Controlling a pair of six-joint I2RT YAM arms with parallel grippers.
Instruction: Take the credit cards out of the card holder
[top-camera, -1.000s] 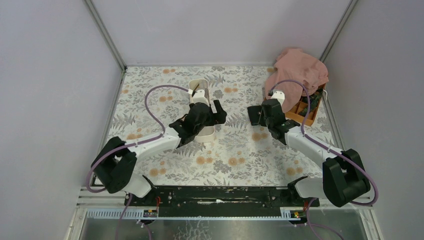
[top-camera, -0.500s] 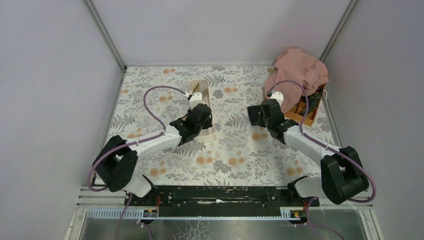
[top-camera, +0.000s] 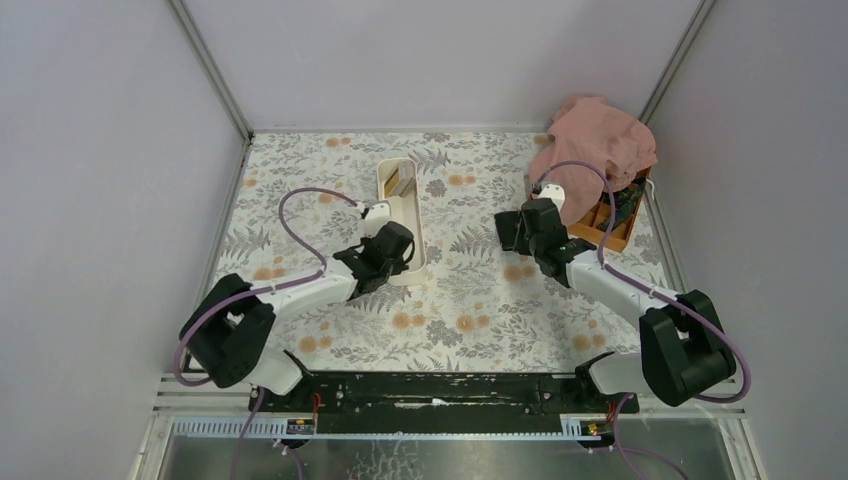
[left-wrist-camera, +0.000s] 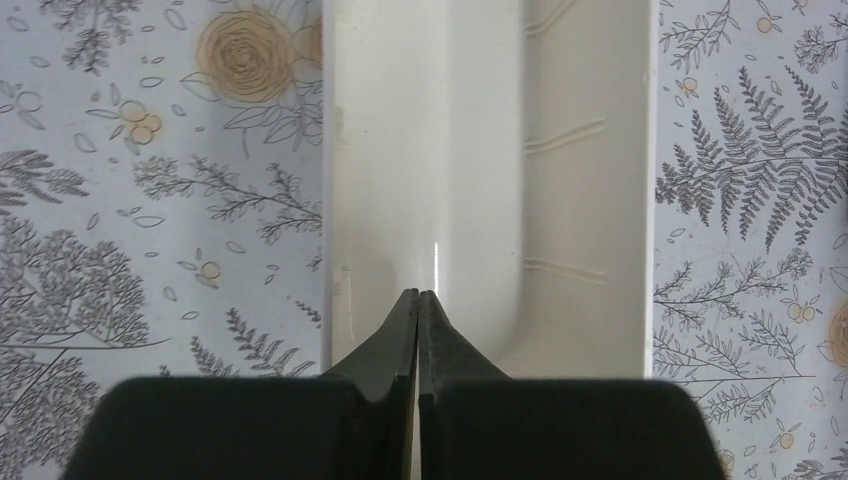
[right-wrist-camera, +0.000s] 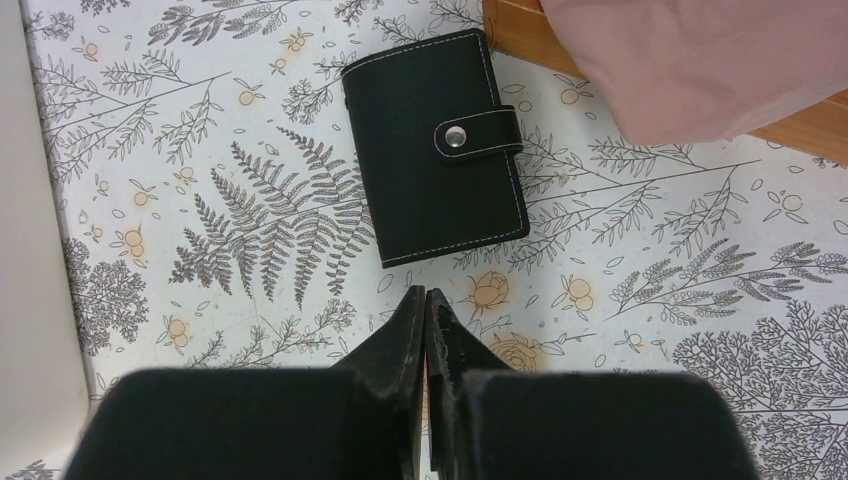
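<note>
Right wrist: card holder (right-wrist-camera: 425, 180) lies snapped shut beyond right end effector (right-wrist-camera: 426, 296)

A table (top-camera: 450, 300) under a pale cloth printed with grey ferns and orange flowers fills a small booth. Plain grey-lilac walls close it in: a back wall (top-camera: 440, 60) along the table's far edge, and a left wall (top-camera: 90, 200) and a right wall (top-camera: 770, 180) along its sides. Slim metal posts (top-camera: 212, 75) rise from the table's two far corners. A black rail (top-camera: 430, 388) runs along its near edge. The light is soft and even, and shadows on the table are faint.
</note>
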